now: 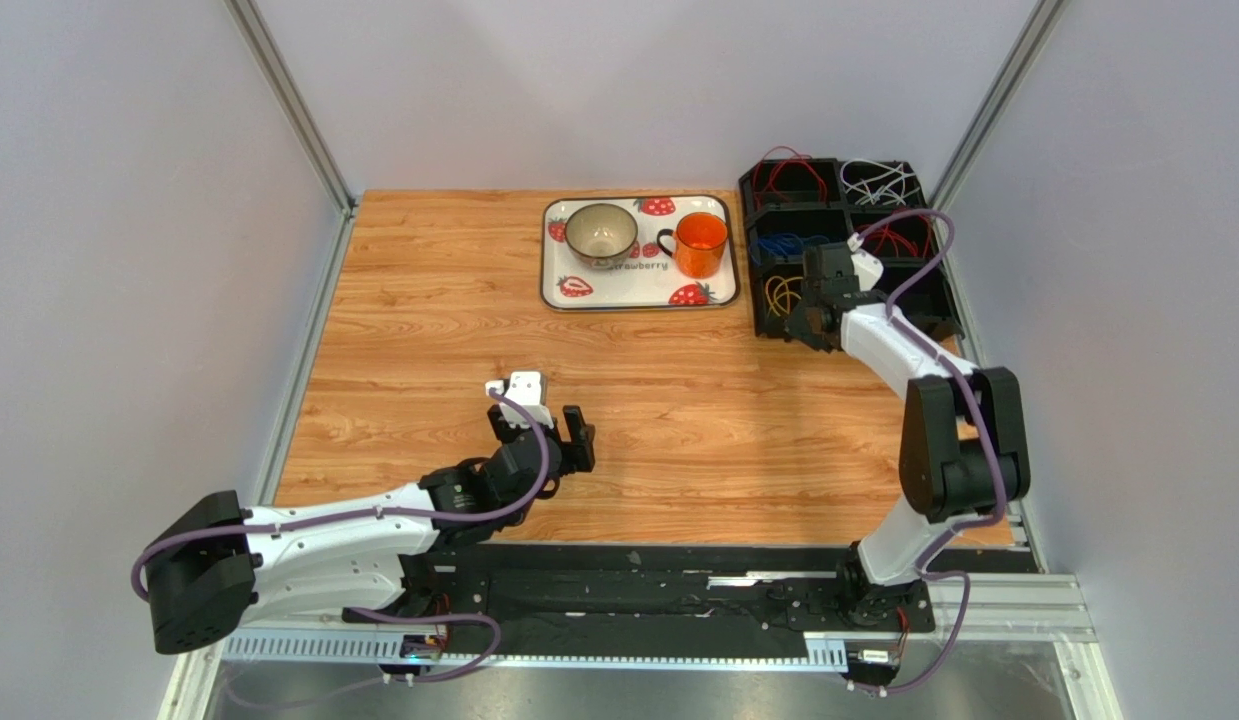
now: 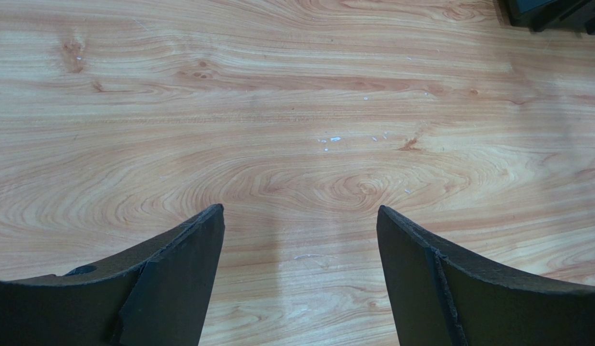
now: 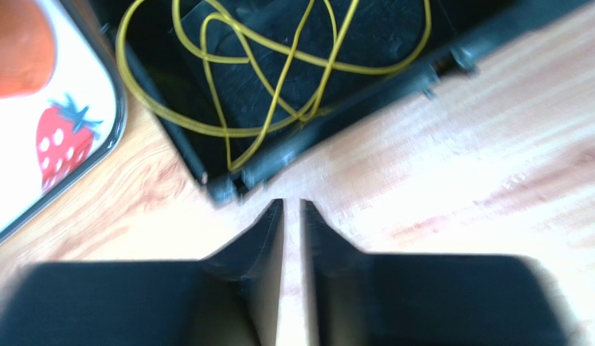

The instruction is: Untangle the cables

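- Top view: the black plastic compartment organizer (image 1: 748, 248) stands at the far right of the wood-grain table (image 1: 430, 300). The thin looping cables (image 1: 878, 183) lie in it split by colour: red, white, blue, dark red, and yellow in the near-left bin.
- No cable lies loose on the table, so sorting looks about done. What may be left is tidying loops inside the bins.
- The white strawberry-print tray (image 1: 555, 255) holds a beige bowl (image 1: 600, 230) and an orange mug (image 1: 700, 240). Neither shows any contents.
- The right gripper (image 1: 810, 323) is at the organizer's near-left corner. The left gripper (image 1: 543, 420) is well apart from it, over bare wood.
- Left wrist view: the left gripper (image 2: 300, 216) has its jaws spread wide and is released, with only table below and no cable near.
- Right wrist view: the right gripper (image 3: 291, 205) has its jaws nearly together, with a thin slit between them, and grasps nothing.
- It hangs just outside the bin wall. The yellow cable (image 3: 278, 79) sits inside the bin, its loops crossing each other. The frame is blurred.
- The tray edge and mug show at the left of this view.
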Motion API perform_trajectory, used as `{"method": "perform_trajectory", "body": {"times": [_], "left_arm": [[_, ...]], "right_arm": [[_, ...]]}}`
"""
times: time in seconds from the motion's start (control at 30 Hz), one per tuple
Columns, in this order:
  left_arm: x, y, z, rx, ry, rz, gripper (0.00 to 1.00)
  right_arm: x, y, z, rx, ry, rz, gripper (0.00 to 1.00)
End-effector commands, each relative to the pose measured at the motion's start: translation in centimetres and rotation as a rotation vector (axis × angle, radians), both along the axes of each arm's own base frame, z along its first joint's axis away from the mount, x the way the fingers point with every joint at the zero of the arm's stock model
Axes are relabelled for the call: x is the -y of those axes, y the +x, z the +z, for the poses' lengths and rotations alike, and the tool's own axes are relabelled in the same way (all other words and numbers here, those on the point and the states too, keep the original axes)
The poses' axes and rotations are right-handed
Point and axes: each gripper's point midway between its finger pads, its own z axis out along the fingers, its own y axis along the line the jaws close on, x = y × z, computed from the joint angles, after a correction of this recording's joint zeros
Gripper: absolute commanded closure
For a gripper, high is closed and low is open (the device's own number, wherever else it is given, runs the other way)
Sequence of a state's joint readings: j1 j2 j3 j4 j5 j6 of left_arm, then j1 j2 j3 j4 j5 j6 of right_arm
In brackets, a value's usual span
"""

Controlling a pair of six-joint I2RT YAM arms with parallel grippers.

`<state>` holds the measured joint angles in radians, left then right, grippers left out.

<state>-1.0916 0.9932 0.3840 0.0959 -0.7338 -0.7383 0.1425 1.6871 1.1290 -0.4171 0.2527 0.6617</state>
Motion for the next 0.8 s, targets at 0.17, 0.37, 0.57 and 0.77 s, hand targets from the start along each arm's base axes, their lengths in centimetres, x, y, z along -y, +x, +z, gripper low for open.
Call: {"method": "perform_trajectory", "body": {"times": [0.17, 0.37, 0.57, 0.77], "left_arm": [[0.5, -0.1, 0.4, -0.001, -0.029, -0.009, 0.15], [0.5, -0.2, 0.2, -0.009, -0.036, -0.011, 0.15], [0.5, -0.4, -0.2, -0.023, -0.035, -0.014, 0.15], [0.8, -0.5, -0.4, -0.034, -0.031, -0.025, 0.16]], "right_arm": [[-1.5, -3.7, 6.3, 0.153, 0.004, 0.087, 0.05], [-4.6, -6.5, 10.9, 0.358, 0.006, 0.246, 0.02], [-2.0, -8.2, 9.4, 0.438, -0.034, 0.058, 0.01], [0.9, -8.6, 8.1, 0.350, -0.301, 0.117, 0.09]]}}
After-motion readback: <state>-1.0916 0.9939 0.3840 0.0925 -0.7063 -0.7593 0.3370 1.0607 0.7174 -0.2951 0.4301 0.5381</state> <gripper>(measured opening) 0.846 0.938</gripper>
